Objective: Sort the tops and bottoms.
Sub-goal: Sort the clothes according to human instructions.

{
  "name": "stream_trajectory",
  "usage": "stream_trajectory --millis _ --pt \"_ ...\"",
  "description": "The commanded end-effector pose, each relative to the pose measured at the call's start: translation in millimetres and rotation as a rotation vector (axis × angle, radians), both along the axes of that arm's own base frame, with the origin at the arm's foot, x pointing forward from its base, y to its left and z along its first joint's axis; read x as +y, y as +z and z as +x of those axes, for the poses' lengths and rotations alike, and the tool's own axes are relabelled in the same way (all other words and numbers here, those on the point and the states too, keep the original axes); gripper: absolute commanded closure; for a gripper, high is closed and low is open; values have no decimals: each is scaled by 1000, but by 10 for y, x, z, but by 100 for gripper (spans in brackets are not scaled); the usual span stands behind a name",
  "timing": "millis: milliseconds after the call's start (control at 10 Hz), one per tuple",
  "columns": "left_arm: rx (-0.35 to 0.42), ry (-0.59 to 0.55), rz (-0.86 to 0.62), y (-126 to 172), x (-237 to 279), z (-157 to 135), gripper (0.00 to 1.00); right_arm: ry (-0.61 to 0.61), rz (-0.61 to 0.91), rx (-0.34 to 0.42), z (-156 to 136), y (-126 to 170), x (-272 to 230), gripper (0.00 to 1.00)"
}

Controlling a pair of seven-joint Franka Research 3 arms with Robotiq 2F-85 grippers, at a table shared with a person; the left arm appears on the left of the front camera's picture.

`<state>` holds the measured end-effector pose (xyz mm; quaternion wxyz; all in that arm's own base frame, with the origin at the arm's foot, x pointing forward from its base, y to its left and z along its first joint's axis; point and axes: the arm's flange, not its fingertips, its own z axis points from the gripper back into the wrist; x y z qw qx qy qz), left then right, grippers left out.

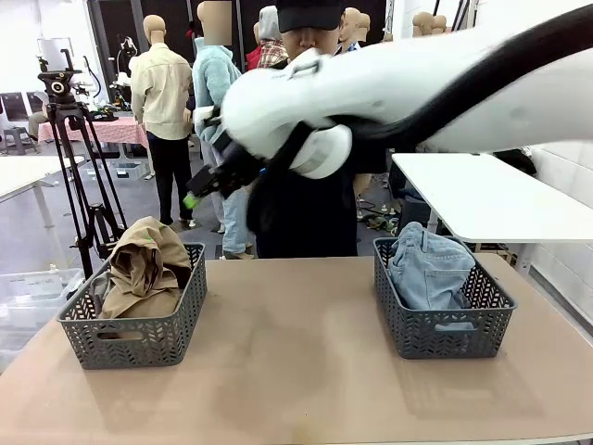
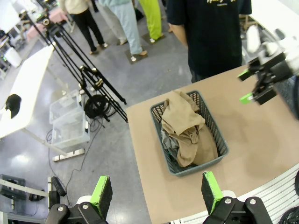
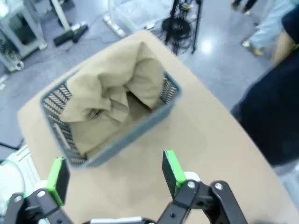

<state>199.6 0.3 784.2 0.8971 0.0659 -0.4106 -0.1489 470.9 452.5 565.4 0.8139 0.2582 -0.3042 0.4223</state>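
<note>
A tan khaki top (image 1: 144, 264) is heaped in the grey basket (image 1: 130, 338) at the table's left. In the left wrist view a grey top (image 2: 170, 145) peeks out under the khaki one (image 2: 187, 133). Light blue denim bottoms (image 1: 428, 269) fill the other grey basket (image 1: 445, 336) at the right. My right gripper (image 1: 196, 197) hangs open in the air above and behind the left basket; its wrist view looks down on the khaki top (image 3: 112, 100) with nothing between the fingers (image 3: 171, 169). My left gripper (image 2: 156, 193) is open and empty, high over the table's left end.
A person in a black T-shirt (image 1: 306, 218) stands at the far edge. The brown table (image 1: 296, 380) is bare between the baskets. A black tripod (image 1: 79, 176) and clear plastic boxes (image 2: 70, 122) stand off the left end. A white table (image 1: 482, 195) is at the back right.
</note>
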Motion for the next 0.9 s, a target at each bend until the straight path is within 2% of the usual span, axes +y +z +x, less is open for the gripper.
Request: stream_trajectory --millis 0,200,400,600,700,800 --pt "-3 -7 -3 26 4 6 0 -151 -13 -16 -548 137 -683 0" --pt "-3 -7 -3 26 4 6 0 -242 37 -24 -822 265 -1142 0" --pt "-3 -7 -3 26 4 6 0 -313 113 -26 -890 279 -1468 0" --pt "-3 -7 -3 26 4 6 0 -302 119 -21 -771 225 -1365 0" --pt "-3 -7 -3 26 4 6 0 -315 112 -37 -499 98 -1112 0" --pt "-3 -7 -3 26 4 6 0 -312 95 -24 -859 362 -1521 0"
